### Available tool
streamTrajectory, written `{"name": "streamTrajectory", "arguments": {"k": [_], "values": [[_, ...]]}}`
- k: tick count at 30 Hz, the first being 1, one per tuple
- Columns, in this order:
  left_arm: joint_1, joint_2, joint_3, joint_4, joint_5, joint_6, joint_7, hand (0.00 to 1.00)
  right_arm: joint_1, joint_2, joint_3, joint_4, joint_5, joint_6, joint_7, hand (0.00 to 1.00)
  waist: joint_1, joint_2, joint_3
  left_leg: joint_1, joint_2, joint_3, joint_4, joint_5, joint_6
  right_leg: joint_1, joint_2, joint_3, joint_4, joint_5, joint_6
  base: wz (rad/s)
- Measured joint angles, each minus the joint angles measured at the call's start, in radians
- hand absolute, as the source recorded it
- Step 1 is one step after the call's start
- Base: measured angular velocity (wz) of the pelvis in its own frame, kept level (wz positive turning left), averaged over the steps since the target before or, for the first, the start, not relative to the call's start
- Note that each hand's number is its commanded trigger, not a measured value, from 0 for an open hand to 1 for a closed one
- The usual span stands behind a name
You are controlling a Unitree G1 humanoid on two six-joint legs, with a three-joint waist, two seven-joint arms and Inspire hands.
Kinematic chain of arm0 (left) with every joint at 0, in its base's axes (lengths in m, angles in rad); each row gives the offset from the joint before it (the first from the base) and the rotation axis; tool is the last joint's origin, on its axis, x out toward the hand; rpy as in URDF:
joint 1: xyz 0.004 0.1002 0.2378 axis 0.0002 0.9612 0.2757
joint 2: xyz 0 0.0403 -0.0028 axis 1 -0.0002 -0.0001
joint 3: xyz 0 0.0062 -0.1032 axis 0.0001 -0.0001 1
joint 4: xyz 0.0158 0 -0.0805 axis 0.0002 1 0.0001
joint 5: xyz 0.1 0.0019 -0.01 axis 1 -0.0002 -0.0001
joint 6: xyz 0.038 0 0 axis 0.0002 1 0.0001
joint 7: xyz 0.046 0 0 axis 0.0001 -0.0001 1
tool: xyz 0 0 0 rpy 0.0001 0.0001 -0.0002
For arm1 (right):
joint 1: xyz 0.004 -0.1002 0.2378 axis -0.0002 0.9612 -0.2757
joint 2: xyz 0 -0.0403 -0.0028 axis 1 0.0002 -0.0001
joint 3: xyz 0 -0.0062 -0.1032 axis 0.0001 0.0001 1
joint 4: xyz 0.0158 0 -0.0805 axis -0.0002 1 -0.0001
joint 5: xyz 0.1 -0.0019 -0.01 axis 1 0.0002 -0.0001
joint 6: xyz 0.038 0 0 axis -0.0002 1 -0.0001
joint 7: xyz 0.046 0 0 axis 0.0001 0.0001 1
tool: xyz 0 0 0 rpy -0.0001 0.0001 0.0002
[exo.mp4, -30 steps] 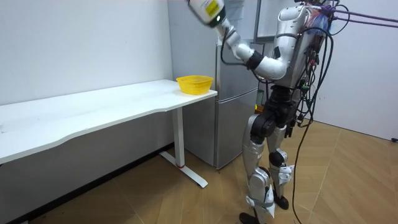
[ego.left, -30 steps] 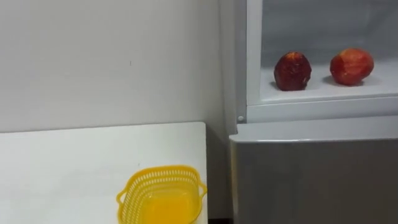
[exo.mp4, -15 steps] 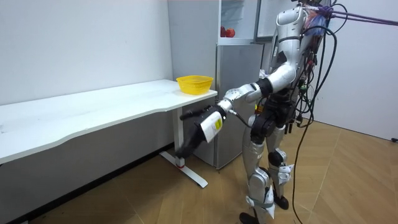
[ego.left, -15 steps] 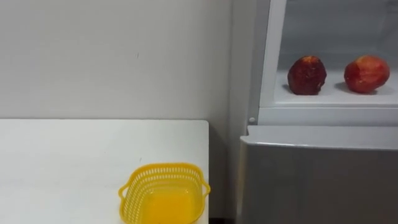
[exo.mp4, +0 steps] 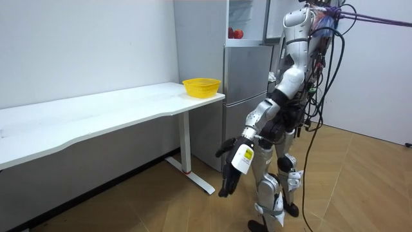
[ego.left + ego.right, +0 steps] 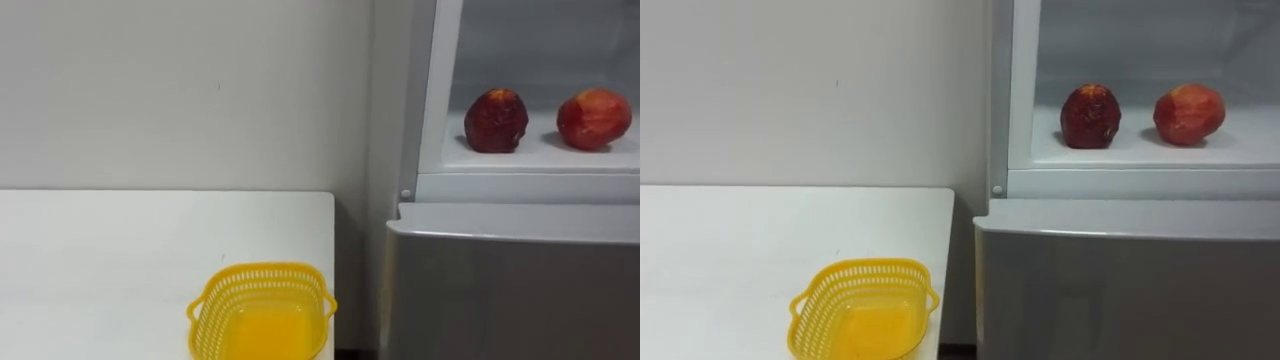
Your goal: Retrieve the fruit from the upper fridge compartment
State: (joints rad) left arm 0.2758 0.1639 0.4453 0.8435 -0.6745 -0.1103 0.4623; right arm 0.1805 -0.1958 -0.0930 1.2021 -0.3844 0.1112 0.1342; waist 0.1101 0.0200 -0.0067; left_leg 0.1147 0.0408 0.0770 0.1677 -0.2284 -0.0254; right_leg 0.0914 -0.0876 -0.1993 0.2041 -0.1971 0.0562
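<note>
The upper fridge compartment (image 6: 540,160) stands open. On its white shelf sit two red fruits: a dark red one (image 6: 496,121) on the left and a brighter red apple (image 6: 594,118) to its right. They show as small red spots (image 5: 235,33) in the room view. I stand in front of the fridge, the white table on my left. My left hand (image 5: 232,164) hangs low in front of my legs, fingers straight and open, holding nothing.
A yellow mesh basket (image 6: 262,312) sits near the right end of the white table (image 6: 120,260), close to the fridge. The grey lower fridge door (image 6: 510,290) is closed. The upper door (image 5: 275,19) is swung open by my head.
My left arm has swung down from up by the fridge top to hanging low by my legs. The eye view shifted slightly; the fruits stay put.
</note>
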Motion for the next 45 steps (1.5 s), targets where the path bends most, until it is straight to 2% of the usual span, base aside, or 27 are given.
{"name": "streamTrajectory", "arguments": {"k": [2, 6, 10, 13, 19, 26, 29, 30, 34, 35, 39, 43, 45], "values": [[-0.001, 0.0, -0.02, 0.02, 0.031, 0.005, -0.02, 0.0, -0.002, 0.0, 0.0, 0.002, 0.0, 0.0, 0.0, 0.0, -0.004, 0.0, 0.0002, 0.001, 0.0, 0.0, 0.001, 0.0, 0.0, 0.003, 0.0, 0.0, 0.0, 0.0, 0.0, 0.0], [-0.018, 0.0, -0.051, 0.09, 0.06, 0.044, -0.086, 0.0, -0.005, -0.001, 0.0, 0.005, 0.005, 0.001, 0.006, 0.0, -0.019, 0.001, 0.0005, 0.004, 0.0, -0.002, 0.0, 0.0, 0.0, 0.006, 0.001, -0.002, -0.002, 0.0, 0.0, 0.02], [-0.016, 0.001, -0.066, 0.107, 0.086, 0.077, -0.14, 0.0, -0.003, -0.003, 0.0, 0.007, 0.022, 0.002, 0.011, 0.0, -0.022, -0.003, 0.0022, 0.008, 0.0, 0.002, 0.001, 0.0, 0.0, 0.002, 0.001, 0.003, -0.003, 0.0, 0.0, -0.03], [-0.021, 0.001, -0.074, 0.135, 0.189, 0.085, -0.189, 0.0, -0.002, -0.002, 0.0, 0.011, 0.023, 0.014, 0.018, 0.0, -0.027, -0.002, 0.0017, 0.007, 0.0, 0.005, 0.001, 0.0, 0.0, 0.0, 0.0, 0.004, 0.0, 0.0, 0.0, -0.01], [-0.036, -0.001, -0.192, 0.145, 0.358, 0.112, -0.285, 0.0, -0.017, -0.002, 0.0, 0.009, 0.023, 0.012, 0.02, 0.0, -0.048, -0.007, 0.0039, 0.005, 0.0, 0.006, 0.0, 0.0, 0.0, -0.002, 0.001, 0.006, 0.0, 0.0, 0.0, 0.0], [-0.068, -0.006, -0.344, 0.169, 0.556, 0.125, -0.402, 0.0, -0.044, 0.004, 0.0, 0.006, 0.065, -0.006, -0.019, 0.0, -0.103, -0.013, 0.0112, 0.003, 0.0, 0.006, -0.001, 0.0, 0.0, 0.003, 0.003, 0.008, -0.007, 0.0, 0.0, -0.01], [-0.078, -0.032, -0.391, 0.171, 0.611, 0.124, -0.415, 0.0, -0.043, 0.014, 0.0, -0.008, 0.103, -0.025, -0.069, 0.0, -0.108, -0.015, 0.0108, -0.002, 0.001, 0.019, -0.003, 0.0, 0.0, -0.012, 0.005, 0.024, -0.014, 0.001, 0.001, -0.13], [-0.088, -0.037, -0.392, 0.181, 0.617, 0.114, -0.417, 0.0, -0.043, 0.017, 0.0, -0.025, 0.131, -0.029, -0.085, 0.0, -0.105, -0.014, 0.0117, -0.005, 0.002, 0.028, -0.004, 0.0, 0.0, -0.021, 0.006, 0.033, -0.013, 0.002, 0.001, -0.2], [-0.115, -0.038, -0.392, 0.224, 0.651, 0.096, -0.436, 0.0, -0.043, 0.023, 0.0, -0.06, 0.217, -0.076, -0.142, 0.0, -0.105, -0.016, 0.0116, -0.014, 0.002, 0.036, -0.004, 0.0, 0.0, -0.029, 0.007, 0.037, -0.017, 0.007, 0.002, -0.07], [-0.12, -0.038, -0.391, 0.233, 0.668, 0.086, -0.442, 0.0, -0.043, 0.025, -0.001, -0.077, 0.23, -0.088, -0.158, 0.0, -0.104, -0.017, 0.0105, -0.017, 0.004, 0.05, -0.003, 0.0, 0.0, -0.039, 0.007, 0.039, -0.014, 0.008, 0.001, -0.12], [-0.104, -0.027, -0.388, 0.245, 0.668, 0.075, -0.455, 0.0, -0.051, 0.028, -0.022, -0.153, 0.303, -0.154, -0.197, 0.0, -0.11, -0.016, 0.0112, -0.016, 0.005, 0.064, -0.003, 0.0, 0.0, -0.039, 0.008, 0.053, -0.015, 0.011, 0.0, -0.11], [-0.099, -0.025, -0.36, 0.245, 0.667, 0.064, -0.458, 0.0, -0.04, 0.033, -0.059, -0.272, 0.387, -0.179, -0.229, 0.0, -0.116, -0.014, 0.0102, -0.017, 0.005, 0.066, -0.004, 0.0, 0.0, -0.038, 0.008, 0.053, -0.016, 0.012, 0.0, 0.0], [-0.093, -0.025, -0.335, 0.245, 0.667, 0.058, -0.461, 0.0, -0.037, 0.041, -0.076, -0.37, 0.403, -0.191, -0.27, 0.0, -0.119, -0.008, 0.0063, -0.016, 0.005, 0.066, -0.002, 0.0, 0.0, -0.037, 0.009, 0.052, -0.015, 0.014, 0.0, 0.0]]}}
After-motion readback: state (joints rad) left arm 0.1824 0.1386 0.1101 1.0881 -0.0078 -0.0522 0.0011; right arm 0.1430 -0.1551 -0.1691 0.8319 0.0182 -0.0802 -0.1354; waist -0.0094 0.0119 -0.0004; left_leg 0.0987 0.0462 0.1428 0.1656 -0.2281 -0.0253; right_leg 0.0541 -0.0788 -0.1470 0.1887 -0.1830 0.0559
